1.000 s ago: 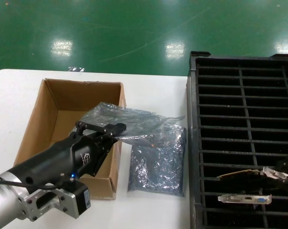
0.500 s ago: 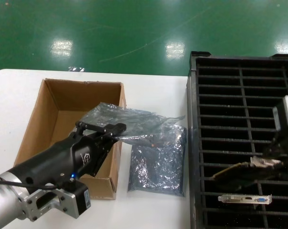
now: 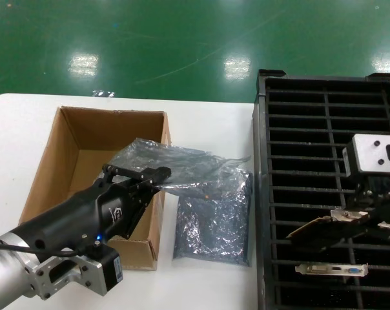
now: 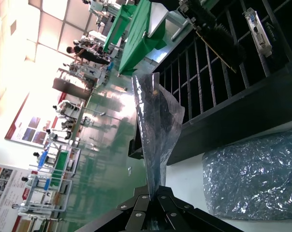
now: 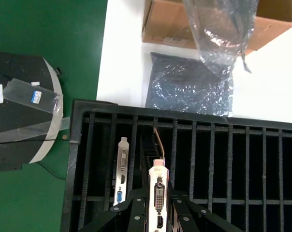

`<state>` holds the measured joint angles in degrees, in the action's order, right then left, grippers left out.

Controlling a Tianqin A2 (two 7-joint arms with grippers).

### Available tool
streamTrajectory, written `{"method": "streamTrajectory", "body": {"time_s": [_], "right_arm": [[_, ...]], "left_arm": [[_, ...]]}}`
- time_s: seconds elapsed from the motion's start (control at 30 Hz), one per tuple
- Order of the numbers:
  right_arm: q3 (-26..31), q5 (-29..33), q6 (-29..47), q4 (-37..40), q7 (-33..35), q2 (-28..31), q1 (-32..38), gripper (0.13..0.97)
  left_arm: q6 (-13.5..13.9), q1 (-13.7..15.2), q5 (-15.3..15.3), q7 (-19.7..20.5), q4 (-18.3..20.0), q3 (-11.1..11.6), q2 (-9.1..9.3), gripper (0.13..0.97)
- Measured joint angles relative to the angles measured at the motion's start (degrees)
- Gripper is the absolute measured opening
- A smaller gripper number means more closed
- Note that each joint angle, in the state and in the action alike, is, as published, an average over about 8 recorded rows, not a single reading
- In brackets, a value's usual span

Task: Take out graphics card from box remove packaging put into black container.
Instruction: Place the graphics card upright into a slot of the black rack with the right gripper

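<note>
right gripper (image 3: 358,218) clamps graphics card (image 3: 314,229), still over black container (image 3: 266,194), at 4 o'clock | left gripper (image 3: 150,177) still pinches empty packaging (image 3: 182,165) | card not slotted yet

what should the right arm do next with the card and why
Probably lower and level it into an empty slot. The right gripper holds the graphics card tilted above the black container, beside a card already slotted. The left gripper holds the emptied packaging.

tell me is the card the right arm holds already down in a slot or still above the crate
Still above: the card, held tilted by the right end effector, hangs over the crate slats.
</note>
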<state>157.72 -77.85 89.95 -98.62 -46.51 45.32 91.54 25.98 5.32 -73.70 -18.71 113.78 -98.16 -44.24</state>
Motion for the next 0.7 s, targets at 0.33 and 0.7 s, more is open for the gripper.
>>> {"method": "streamTrajectory", "body": {"time_s": [0.33, 0.7], "right_arm": [[0.0, 2.5, 0.0, -0.1, 0.7, -0.5, -2.2, 0.191], [0.0, 5.7, 0.0, 2.0, 2.5, -1.4, -4.0, 0.191]], "left_arm": [[0.0, 0.0, 0.0, 0.0, 0.0, 0.0, 0.0, 0.138], [0.0, 0.0, 0.0, 0.0, 0.0, 0.0, 0.0, 0.138]]}}
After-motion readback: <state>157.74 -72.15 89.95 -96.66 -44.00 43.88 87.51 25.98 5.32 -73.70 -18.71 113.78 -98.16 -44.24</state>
